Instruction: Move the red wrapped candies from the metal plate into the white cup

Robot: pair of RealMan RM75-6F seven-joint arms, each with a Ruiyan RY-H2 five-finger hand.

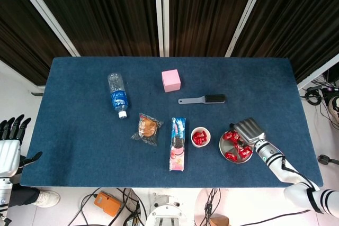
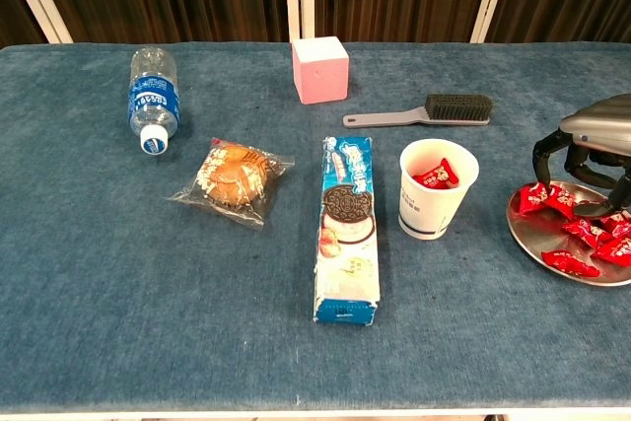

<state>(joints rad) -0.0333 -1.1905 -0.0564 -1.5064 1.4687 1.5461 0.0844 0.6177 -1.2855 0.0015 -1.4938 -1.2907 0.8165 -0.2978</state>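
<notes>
The metal plate [image 1: 222, 147] [image 2: 535, 240] lies near the table's front right and holds several red wrapped candies [image 1: 231, 156] [image 2: 570, 262]. Just left of it stands the white cup [image 1: 201, 137] [image 2: 435, 206], upright, with red candies [image 2: 434, 176] inside. My right hand [image 1: 248, 129] [image 2: 592, 148] is down at the plate's far side. Its fingers [image 2: 540, 167] are spread and arched down onto the candies, and none is visibly lifted. My left hand [image 1: 9, 142] hangs beyond the table's left edge, fingers straight and holding nothing.
Left of the cup lies a blue cookie box [image 2: 347, 229], then a wrapped pastry [image 2: 233, 176] and a water bottle [image 2: 154, 98] on its side. A grey brush [image 2: 424, 111] and a pink cube [image 2: 319, 69] sit behind the cup. The table's front edge is close to the plate.
</notes>
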